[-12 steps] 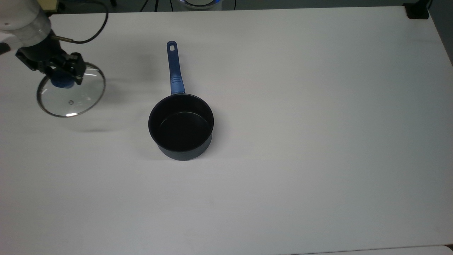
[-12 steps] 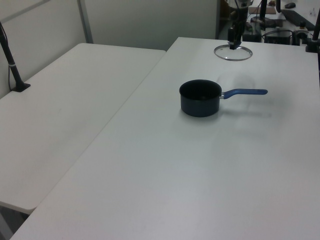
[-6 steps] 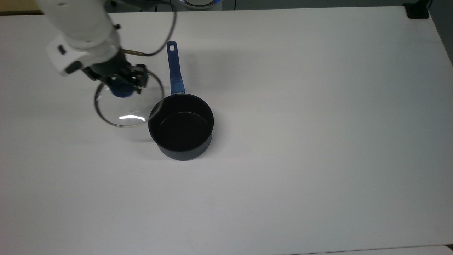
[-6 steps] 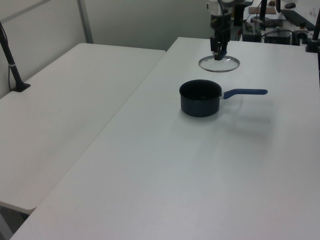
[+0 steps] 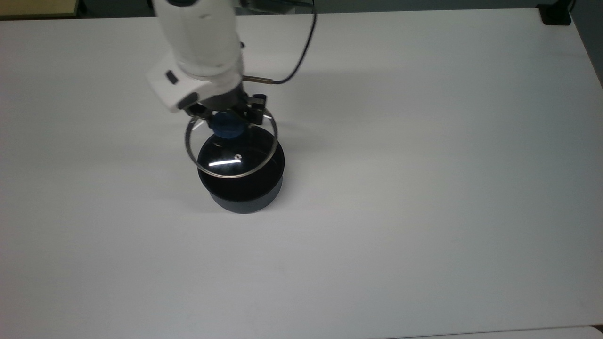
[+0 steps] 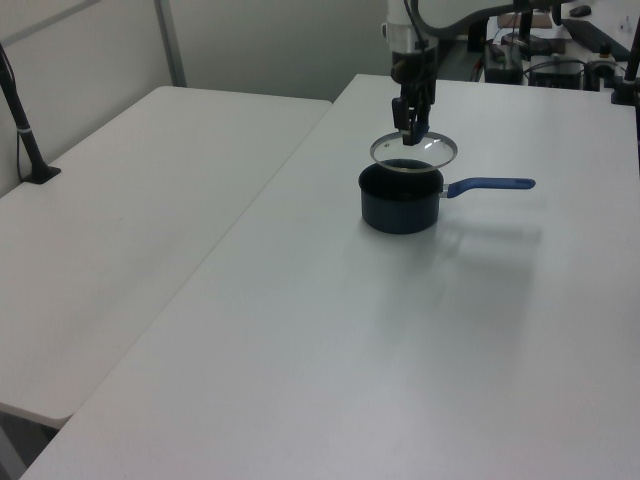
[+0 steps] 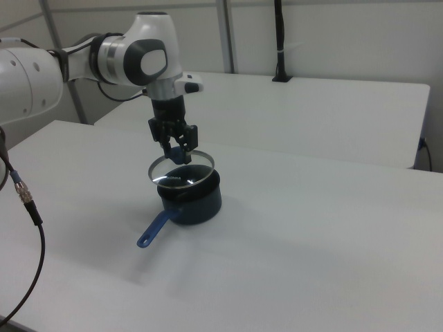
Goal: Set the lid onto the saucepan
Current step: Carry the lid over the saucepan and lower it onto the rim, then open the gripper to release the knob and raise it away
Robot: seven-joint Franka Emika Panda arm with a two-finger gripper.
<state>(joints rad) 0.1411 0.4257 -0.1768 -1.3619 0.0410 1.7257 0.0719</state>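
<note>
End effector (image 5: 229, 123) grips the lid (image 5: 231, 155) by its knob, held above the saucepan (image 5: 242, 188) on the worktop (image 5: 424, 188), offset toward the handle. Recommend centring rim over rim, keeping it level, then lowering slowly.

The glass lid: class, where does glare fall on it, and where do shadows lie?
Top view: a bright white streak on the lid, below its knob, and the saucepan shades the table at its right. Left view: a soft shadow lies right of the saucepan, under its handle.
</note>
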